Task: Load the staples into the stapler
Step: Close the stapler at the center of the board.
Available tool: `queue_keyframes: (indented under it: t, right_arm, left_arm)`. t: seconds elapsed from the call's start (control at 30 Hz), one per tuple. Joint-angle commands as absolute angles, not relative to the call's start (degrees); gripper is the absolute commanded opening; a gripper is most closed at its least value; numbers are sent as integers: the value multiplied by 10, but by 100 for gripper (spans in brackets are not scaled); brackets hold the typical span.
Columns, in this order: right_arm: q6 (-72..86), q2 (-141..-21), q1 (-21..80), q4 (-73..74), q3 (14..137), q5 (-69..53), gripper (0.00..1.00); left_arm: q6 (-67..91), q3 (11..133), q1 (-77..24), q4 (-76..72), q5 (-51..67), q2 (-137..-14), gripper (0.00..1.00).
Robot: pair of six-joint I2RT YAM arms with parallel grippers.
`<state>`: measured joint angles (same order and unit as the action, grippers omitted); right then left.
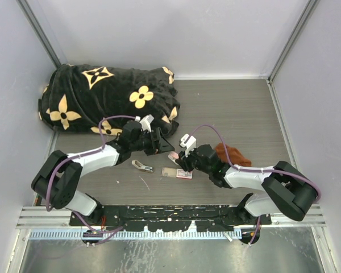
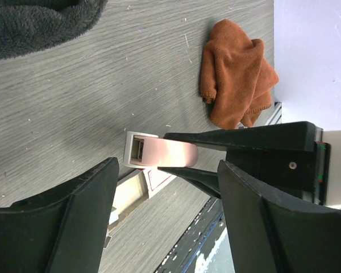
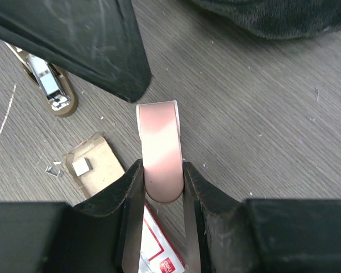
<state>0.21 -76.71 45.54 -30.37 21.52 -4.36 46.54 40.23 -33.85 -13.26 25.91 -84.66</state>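
Stapler [image 3: 158,136] is being pinched at its rounded end by right gripper [image 3: 161,170]; likely light, stiff, slick plastic. Left gripper [image 2: 167,170] is hovering open nearby.

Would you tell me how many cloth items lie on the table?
2: a black flowered blanket at the far left; a rust-brown cloth right of centre.

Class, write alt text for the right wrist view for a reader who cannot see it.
The right end effector grips one end of the pink stapler over the grey table. The red-labelled staples box lies beside it, and a metal stapler part lies upper left.
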Motion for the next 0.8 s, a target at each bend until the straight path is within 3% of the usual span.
queue_keyframes:
  t: [0.0,0.27,0.77]
  right_arm:
    - [8,-745,455,-370,214,-52,1]
    - [12,-741,455,-379,211,-56,1]
    - [20,-722,455,-396,203,-40,1]
  left_arm:
    - [482,421,-338,-181,276,-871,70]
    - [510,426,-339,-220,300,-912,56]
    - [557,426,-363,-274,339,-933,42]
